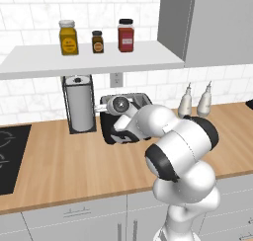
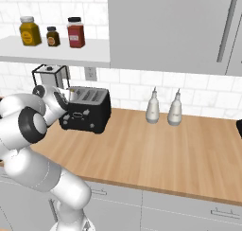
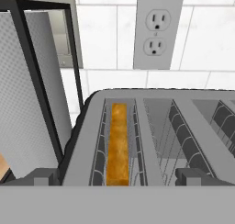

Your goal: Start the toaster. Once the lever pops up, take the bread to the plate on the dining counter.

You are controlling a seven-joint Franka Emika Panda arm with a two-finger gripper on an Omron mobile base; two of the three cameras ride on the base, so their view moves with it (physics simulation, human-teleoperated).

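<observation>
The bread (image 3: 119,145) stands on edge in the leftmost slot of the toaster (image 2: 86,110), sunk below the slot rim for toasting. The arm reaches over the toaster's left end, hand angled down at the slots. The gripper (image 3: 118,178) is spread wide, holding nothing, directly above the bread.

Arm (image 1: 178,141) bent fwd, hand (image 3: 117,177) wide open.

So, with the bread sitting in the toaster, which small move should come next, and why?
Probably hold the open pincer still above the slot and wait for the bread to pop up. The slice sits in the leftmost slot of the toaster, its crust edge lies below the fingertips, and nothing is gripped yet.
</observation>
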